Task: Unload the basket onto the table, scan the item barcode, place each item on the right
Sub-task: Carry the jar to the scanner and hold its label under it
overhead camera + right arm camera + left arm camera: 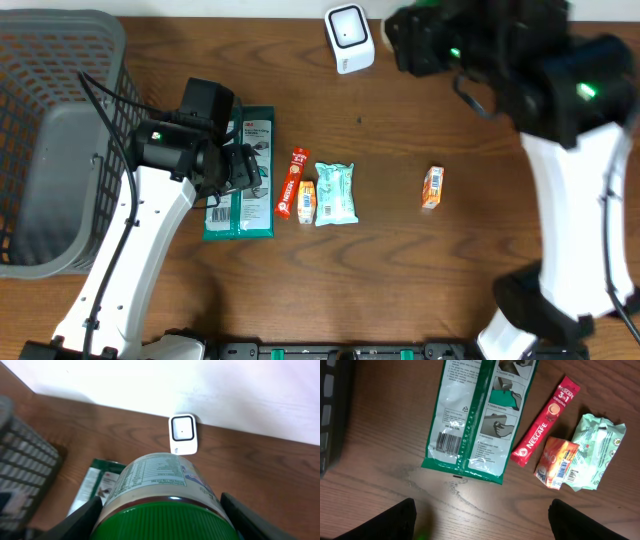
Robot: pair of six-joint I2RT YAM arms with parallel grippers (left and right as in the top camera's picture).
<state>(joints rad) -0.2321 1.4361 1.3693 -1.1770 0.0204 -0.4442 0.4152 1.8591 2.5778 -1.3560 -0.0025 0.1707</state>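
Right arm comes up from the near right corner of the table (400, 270), white link going away from the base, and the black wrist is bent over toward the far edge. The right gripper (165, 522) has a jar (160, 482) with a green ribbed lid pinched between its fingers (80, 520), one dark finger on each side of the lid end. The jar sticks out straight ahead of the fingers, off the table, printed label table facing up at the wrist cam. I can't spot the barcode on it. Out past the jar's far end is the white scanner (182, 434), its face toward the jar but not touching it.

Left arm leans up and inward from the near left corner, wrist pointing down. The left gripper (482, 525) hangs with its fingers (390, 520) spread wide and nothing between them. Just ahead of the fingertips lies a green and white packet (470, 415), barcode side up. Off toward the right finger's side are a red Nescafe stick (545, 422), a small orange packet (557, 462) and a pale green pouch (597, 450), bunched together. A grey basket (50, 150) sits beyond the other finger.
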